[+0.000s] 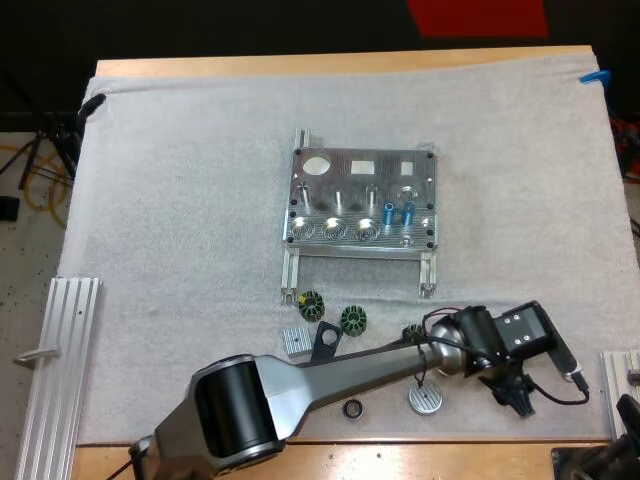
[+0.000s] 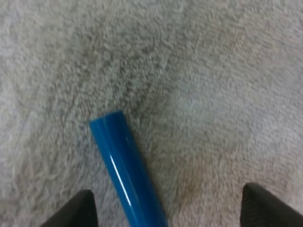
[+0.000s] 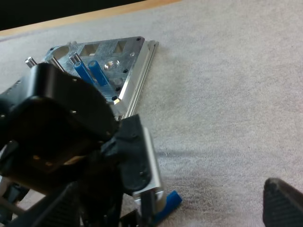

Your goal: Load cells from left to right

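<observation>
Left gripper: our left gripper point(image 1: 518, 395) is low over the white mat point(image 1: 180, 200) near its front right corner, with its fingers spread wide and gripping nothing.
Loose cell: a bright blue cylinder point(image 2: 125, 168) is lying on the mat between those fingers, touching neither.
Right gripper: our right gripper point(image 3: 173, 189) is spread apart too and empty, right beside the left one.
Fixture: the grey metal fixture plate point(image 1: 362, 200) sits mid-mat, with two blue cylinders point(image 1: 398, 212) upright near its right end.

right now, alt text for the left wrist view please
A bright blue cylinder lies on the white mat, between the two black fingertips of the left claw, which stand apart and clear of it.
</observation>
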`<state>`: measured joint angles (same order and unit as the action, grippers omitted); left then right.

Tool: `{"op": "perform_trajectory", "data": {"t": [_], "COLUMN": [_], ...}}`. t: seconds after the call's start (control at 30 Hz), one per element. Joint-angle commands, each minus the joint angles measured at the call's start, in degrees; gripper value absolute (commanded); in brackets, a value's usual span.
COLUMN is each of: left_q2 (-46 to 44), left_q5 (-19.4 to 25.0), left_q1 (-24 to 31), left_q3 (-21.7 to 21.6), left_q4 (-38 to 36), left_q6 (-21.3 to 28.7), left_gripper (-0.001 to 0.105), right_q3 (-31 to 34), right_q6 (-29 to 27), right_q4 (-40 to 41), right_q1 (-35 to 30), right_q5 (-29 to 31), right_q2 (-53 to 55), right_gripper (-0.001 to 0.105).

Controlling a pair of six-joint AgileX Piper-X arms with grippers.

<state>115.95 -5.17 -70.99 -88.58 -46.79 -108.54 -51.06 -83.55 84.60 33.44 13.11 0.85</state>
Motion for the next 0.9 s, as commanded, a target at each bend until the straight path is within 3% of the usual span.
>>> {"op": "perform_trajectory", "data": {"t": [0.0,0.23,0.6,0.77,0.87], "left_q2": [0.4,5.5,6.4,6.7,6.7], "left_q5": [1.2,4.1,3.9,4.5,4.1], "left_q1": [0.0,0.0,0.0,0.0,0.0], "left_q3": [-1.1,-4.6,-6.2,-6.5,-6.5], "left_q4": [-1.8,-10.4,-8.3,-8.4,-8.6], "left_q6": [-0.5,-0.5,-0.5,-0.5,0.3], "left_gripper": [0.062,0.061,0.061,0.042,0.04], "right_q3": [-0.2,-0.2,-0.2,-0.2,-0.2], "right_q6": [-0.6,-0.6,-0.2,-0.2,-0.2], "right_q4": [0.1,0.1,0.1,0.1,0.1], "right_q1": [-0.1,-0.1,-0.1,-0.1,-0.1], "right_q5": [-0.1,-0.1,-0.5,-0.5,-0.5], "right_q2": [0.5,0.5,0.5,0.5,0.5], "right_gripper": [0.076,0.076,0.076,0.076,0.076]}}
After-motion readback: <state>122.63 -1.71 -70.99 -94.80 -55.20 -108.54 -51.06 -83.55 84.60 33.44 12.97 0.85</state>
